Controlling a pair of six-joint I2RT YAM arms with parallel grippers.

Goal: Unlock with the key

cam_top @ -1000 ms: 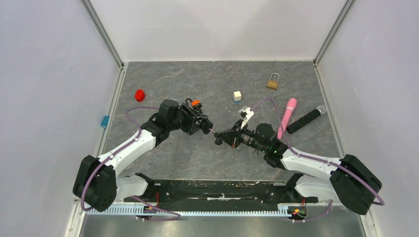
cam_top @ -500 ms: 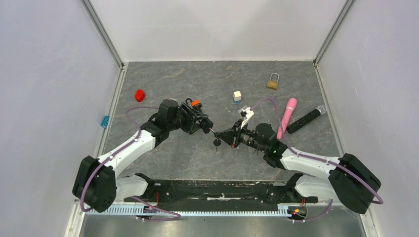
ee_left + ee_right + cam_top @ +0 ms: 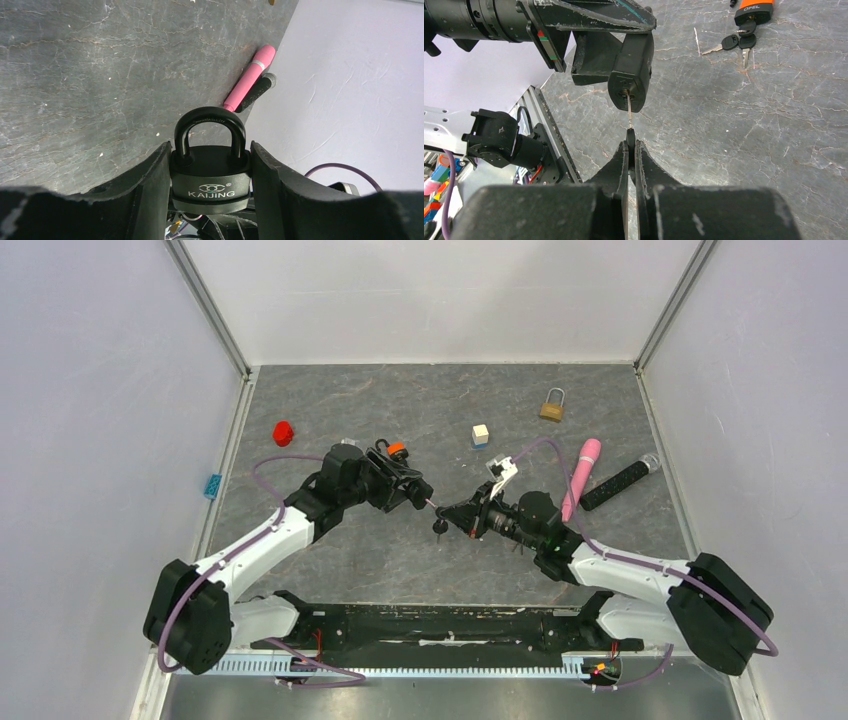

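Note:
My left gripper [image 3: 210, 150] is shut on a black KAIJING padlock [image 3: 210, 175], gripping its body from both sides with the shackle pointing away. In the top view the left gripper [image 3: 410, 490] holds it above the table's middle. My right gripper [image 3: 631, 146] is shut on the black head of a key [image 3: 630, 136]. The key's blade [image 3: 629, 107] stands in the keyhole on the padlock's underside [image 3: 630, 75]. In the top view the right gripper [image 3: 458, 514] faces the left one, and a spare key [image 3: 439, 527] hangs below.
An orange padlock [image 3: 396, 450] with keys [image 3: 734, 42] lies behind the left gripper. A brass padlock [image 3: 551, 406], a small cube [image 3: 481, 434], a red object [image 3: 284, 432], a pink cylinder [image 3: 580, 478] and a black cylinder [image 3: 620, 481] lie on the grey table.
Both grippers stay joined at the key and padlock. The left arm has shifted slightly, and the hanging spare key has swung a little.

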